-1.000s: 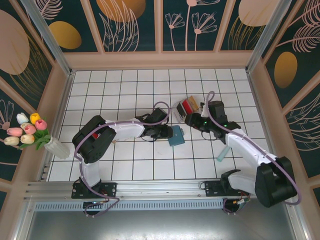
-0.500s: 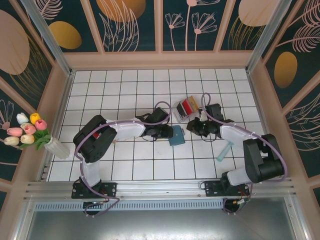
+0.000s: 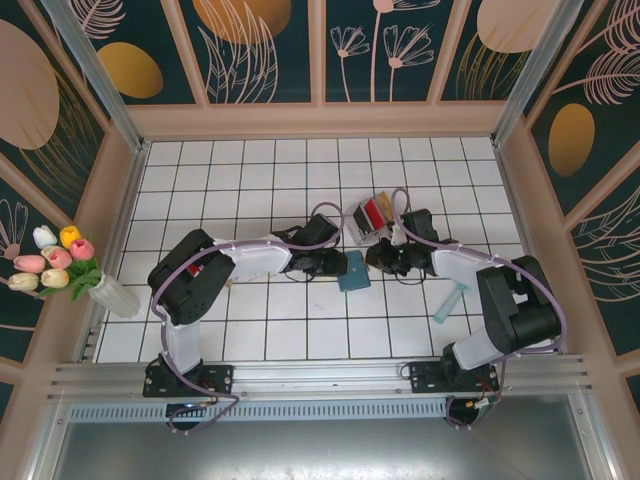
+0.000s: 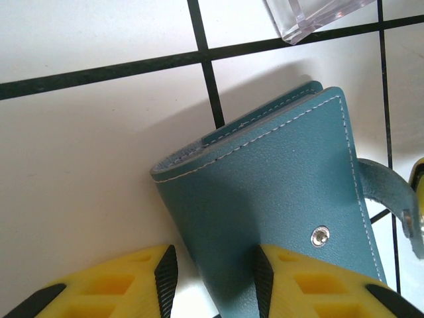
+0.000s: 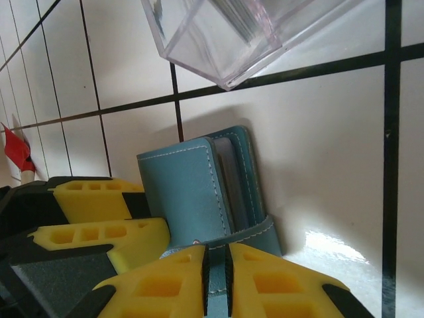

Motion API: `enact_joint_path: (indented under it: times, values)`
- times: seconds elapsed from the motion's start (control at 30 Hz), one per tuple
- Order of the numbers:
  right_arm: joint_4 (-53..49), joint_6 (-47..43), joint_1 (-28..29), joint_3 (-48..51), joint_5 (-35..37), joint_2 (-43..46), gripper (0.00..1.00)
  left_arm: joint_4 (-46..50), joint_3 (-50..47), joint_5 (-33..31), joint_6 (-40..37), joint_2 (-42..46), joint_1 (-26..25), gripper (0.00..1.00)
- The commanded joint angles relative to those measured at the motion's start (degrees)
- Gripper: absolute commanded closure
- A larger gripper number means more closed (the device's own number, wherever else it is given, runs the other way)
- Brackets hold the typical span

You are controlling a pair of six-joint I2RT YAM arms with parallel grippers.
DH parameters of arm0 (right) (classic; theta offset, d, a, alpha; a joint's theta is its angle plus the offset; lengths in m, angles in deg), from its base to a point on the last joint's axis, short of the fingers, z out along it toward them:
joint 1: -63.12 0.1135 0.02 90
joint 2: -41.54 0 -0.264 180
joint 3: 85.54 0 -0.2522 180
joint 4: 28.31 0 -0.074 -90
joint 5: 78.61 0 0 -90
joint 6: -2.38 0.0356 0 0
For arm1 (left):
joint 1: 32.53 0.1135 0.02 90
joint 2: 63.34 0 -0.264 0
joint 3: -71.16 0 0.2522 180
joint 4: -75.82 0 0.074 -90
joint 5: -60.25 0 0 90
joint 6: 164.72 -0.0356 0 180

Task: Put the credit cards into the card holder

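Observation:
The teal card holder (image 3: 352, 272) lies folded on the white tiles between my two grippers. My left gripper (image 3: 334, 265) is part open at its spine corner (image 4: 278, 185), one pad over the cover and a sliver of floor beside the other. My right gripper (image 5: 216, 271) is shut on the holder's snap strap (image 5: 248, 235), which curls round the open edge (image 5: 185, 192). From above, the right gripper (image 3: 380, 258) sits just right of the holder. A red credit card (image 3: 375, 212) and a tan one (image 3: 386, 203) stand in the clear rack (image 3: 362, 220).
The clear rack's corner (image 5: 218, 33) stands about one tile beyond the holder, also close in the left wrist view (image 4: 318, 13). A pale teal stick (image 3: 448, 300) lies to the right. A vase of tulips (image 3: 60, 265) stands by the left wall.
My right gripper has come down to the holder and closed on its strap. The left gripper and the holder have stayed put.

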Motion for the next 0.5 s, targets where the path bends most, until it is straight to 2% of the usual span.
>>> enact_joint_path:
  times: [0.0, 0.47]
  values:
    - [1.00, -1.56, 0.95, -0.51, -1.13, -0.62, 0.83, 2.26, 0.47, -1.04, -1.34, -3.27, -0.42, 0.59]
    - [-1.76, -3.33, 3.84, -3.26, 0.36, -3.42, 0.82, 2.51, 0.92, -0.87, -1.24, -3.62, -0.43, 0.60]
